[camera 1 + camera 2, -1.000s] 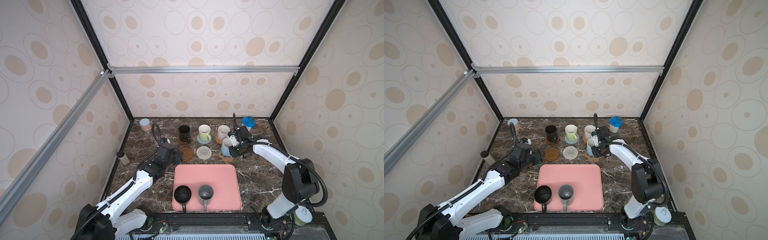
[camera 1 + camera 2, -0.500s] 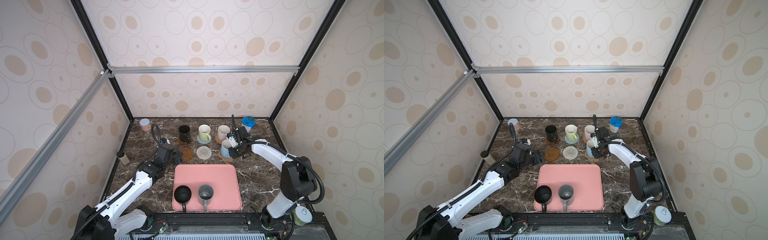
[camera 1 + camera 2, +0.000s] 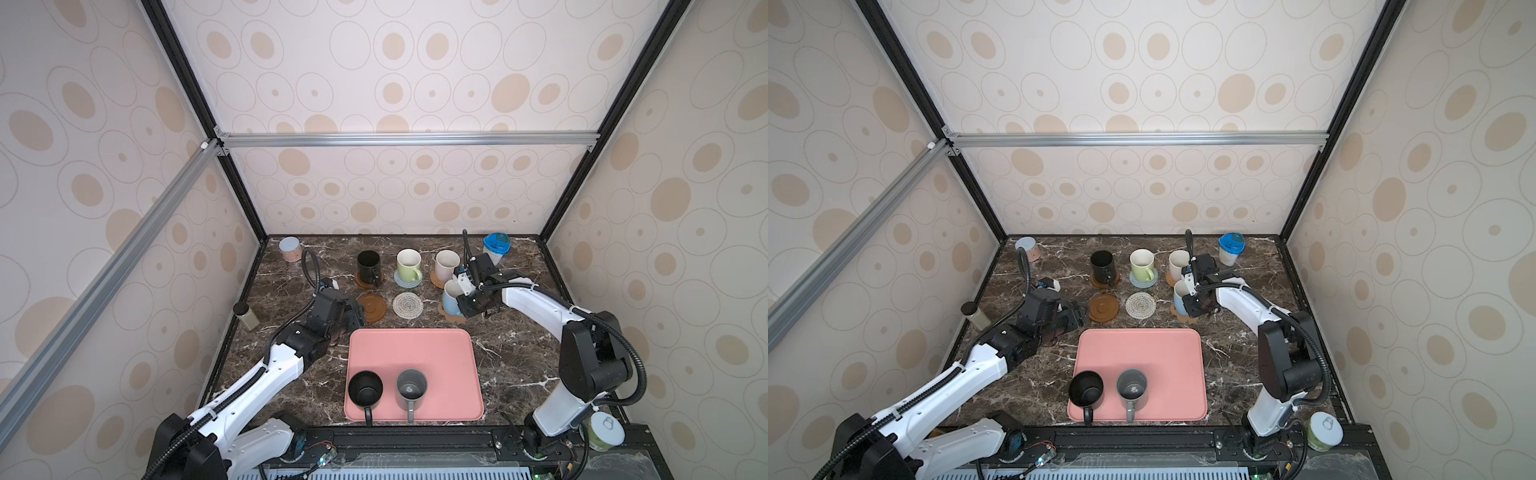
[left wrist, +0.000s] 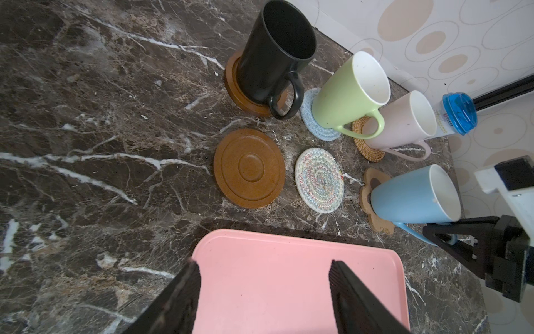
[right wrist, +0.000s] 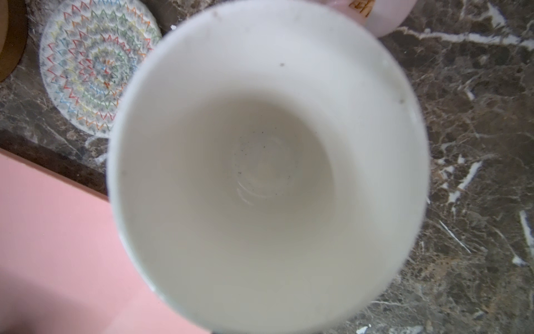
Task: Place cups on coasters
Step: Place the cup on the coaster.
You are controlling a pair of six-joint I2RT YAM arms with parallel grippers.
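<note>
The light blue mug (image 3: 451, 296) stood on the paw coaster (image 4: 372, 185), right of centre in both top views, just beside the pale pink mug (image 3: 445, 264). The right hand (image 4: 452, 235) was closed tightly on its handle. The left hand (image 4: 263, 277) was open and empty near the upper left corner of the pink tray (image 3: 415, 353).

If the right hand pulled back before opening, it could drag the mug off the coaster or tip it against the pink mug.

The mug seemed upright, with its long axis vertical, its mouth upward and its handle toward the right edge of the frame.

Black mug (image 3: 368, 266), green mug (image 3: 408, 266), pink mug (image 3: 446, 266), blue mug (image 3: 451, 297) upright on coasters (image 3: 409, 286). Second black mug (image 3: 365, 388), grey mug (image 3: 411, 388) on pink tray (image 3: 449, 365). Brown disc coaster (image 3: 371, 307), woven coaster (image 3: 407, 304) bare.
</note>
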